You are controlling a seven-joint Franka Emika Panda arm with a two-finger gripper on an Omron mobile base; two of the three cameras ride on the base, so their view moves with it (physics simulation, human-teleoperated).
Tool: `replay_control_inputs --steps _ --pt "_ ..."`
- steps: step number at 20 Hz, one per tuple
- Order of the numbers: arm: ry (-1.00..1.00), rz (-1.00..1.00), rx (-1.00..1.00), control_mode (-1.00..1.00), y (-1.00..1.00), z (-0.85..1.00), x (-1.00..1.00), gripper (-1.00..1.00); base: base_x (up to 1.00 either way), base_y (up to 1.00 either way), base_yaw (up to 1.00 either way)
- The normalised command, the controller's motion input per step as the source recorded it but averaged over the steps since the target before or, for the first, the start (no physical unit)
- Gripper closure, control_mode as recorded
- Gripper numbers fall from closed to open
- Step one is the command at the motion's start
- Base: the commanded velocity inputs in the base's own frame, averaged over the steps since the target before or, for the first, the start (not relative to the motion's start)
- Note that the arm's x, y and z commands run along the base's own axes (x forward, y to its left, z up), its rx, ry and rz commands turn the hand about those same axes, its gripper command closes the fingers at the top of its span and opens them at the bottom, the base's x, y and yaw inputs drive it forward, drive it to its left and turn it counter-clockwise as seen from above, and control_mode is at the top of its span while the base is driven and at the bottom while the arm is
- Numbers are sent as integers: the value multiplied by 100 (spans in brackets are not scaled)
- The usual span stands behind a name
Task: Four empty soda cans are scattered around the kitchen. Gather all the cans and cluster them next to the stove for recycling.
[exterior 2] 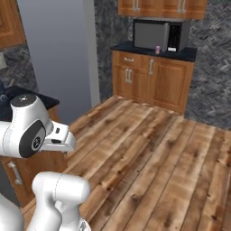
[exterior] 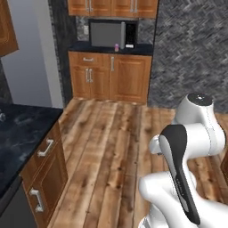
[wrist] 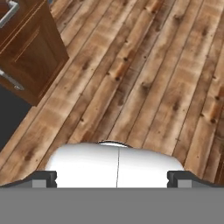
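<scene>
While the pincer [wrist: 112, 179] hangs spread wide over the wood floor [wrist: 144, 78], a pinkish soda can [exterior: 116, 46] sits by the microwave [exterior: 112, 34] on the far desk [exterior: 89, 47].

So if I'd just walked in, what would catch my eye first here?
Probably the robot's bulky white arm folded up in the foreground over a wide stretch of wood plank floor. Across the room, a small pale pink soda can stands on the black counter in front of the microwave, above orange-brown cabinets.
</scene>
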Motion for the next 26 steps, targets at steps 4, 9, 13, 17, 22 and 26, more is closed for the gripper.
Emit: replay_control_inputs --steps 4,9,13,17,22,26 --pt "0 0 0 100 0 0 0 -100 70 15 -19" --pt "0 0 0 100 0 0 0 -100 72 14 -16" --pt "0 0 0 100 0 0 0 -100 72 14 -15" --pt "0 0 0 100 0 0 0 -100 73 19 -15" --pt "0 0 0 100 0 0 0 -100 81 24 -12" --pt "0 0 0 100 0 0 0 -100 83 28 -11"
